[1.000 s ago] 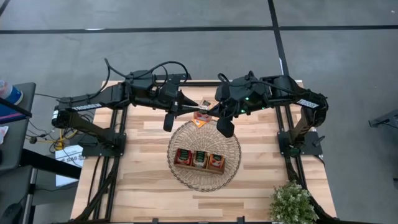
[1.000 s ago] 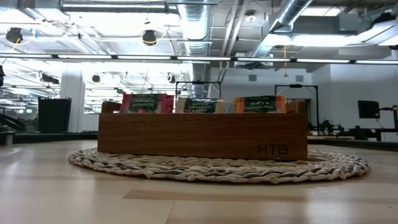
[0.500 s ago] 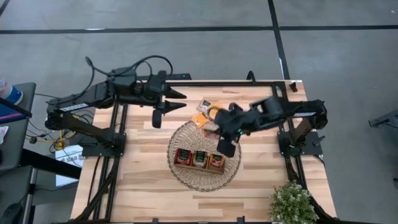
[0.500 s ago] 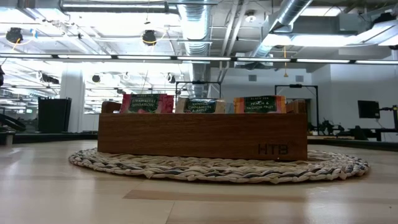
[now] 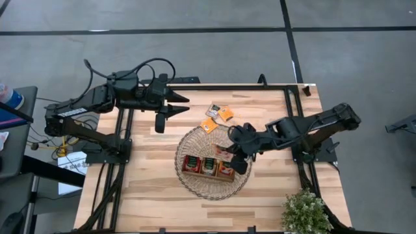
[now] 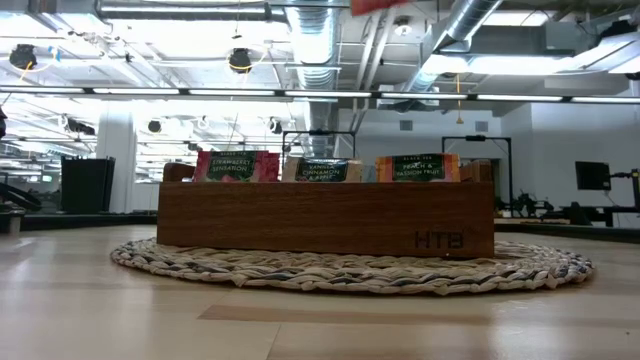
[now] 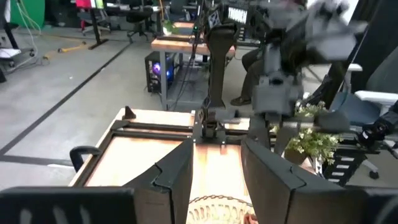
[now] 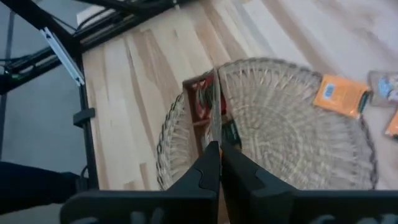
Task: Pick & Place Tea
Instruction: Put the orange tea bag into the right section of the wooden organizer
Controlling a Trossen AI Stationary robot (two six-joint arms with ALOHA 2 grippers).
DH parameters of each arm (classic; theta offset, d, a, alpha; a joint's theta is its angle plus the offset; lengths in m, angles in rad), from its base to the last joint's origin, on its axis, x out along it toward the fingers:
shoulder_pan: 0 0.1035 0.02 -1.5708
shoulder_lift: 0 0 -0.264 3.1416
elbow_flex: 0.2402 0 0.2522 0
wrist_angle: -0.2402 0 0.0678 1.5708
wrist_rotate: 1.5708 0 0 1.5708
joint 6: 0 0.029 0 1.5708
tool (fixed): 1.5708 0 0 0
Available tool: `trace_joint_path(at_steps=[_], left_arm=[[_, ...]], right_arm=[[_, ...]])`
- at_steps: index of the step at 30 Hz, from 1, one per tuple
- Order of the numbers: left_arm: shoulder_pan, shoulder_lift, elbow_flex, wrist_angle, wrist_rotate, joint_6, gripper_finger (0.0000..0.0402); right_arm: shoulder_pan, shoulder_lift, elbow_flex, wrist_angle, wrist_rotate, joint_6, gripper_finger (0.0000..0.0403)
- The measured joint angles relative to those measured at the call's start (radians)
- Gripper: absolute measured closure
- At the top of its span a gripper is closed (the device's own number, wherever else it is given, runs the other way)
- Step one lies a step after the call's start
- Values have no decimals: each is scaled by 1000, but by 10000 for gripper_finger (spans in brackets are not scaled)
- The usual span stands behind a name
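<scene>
Pictured from above, over the round wicker basket [image 5: 195, 140] at the middle of the worktop [image 5: 149, 195]: right gripper [image 8: 215, 149], clenched on a thin red tea sachet [image 8: 214, 115], seen edge-on between the shut fingertips. Hovered above the end of the brown wooden tray [image 6: 300, 225] nearer the worktop's right edge, not yet down among its three compartments. Could not be told which compartment lay directly beneath. Showed in the table-level view only as a red sliver high above the tray, well clear of the filed sachets [image 6: 320, 170] standing upright inside. Left gripper [image 7: 216, 146] parked near the corner diagonally opposite the potted plant [image 5: 305, 211], fingers parted and empty. Three loose sachets [image 5: 225, 115], two orange and one pale, left lying flat just beyond the basket, toward the worktop's edge on that side. Judged to be the placing step, about half done. To be done well, probably: grip kept firm, sachet turned parallel to the tray's long wall, then centred over the compartment of matching colour. Best lowered straight down and slowly, to avoid snagging a divider or tipping the packets already standing. Released only once the lower edge sat inside the slot, then lifted straight up.
</scene>
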Motion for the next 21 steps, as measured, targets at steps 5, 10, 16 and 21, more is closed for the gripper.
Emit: trace_joint_path(at_steps=[5,10,16,21], left_arm=[[0,-1,0,4,0,-8,273],[0,-1,0,3,0,-21,273],[0,-1,0,3,0,-29,273],[0,-1,0,3,1,-40,273]], right_arm=[[34,-30,-161,73,1,62,403],[60,-33,-295,178,17,120,403],[71,-33,-417,346,19,137,403],[85,-33,-483,427,22,144,403]])
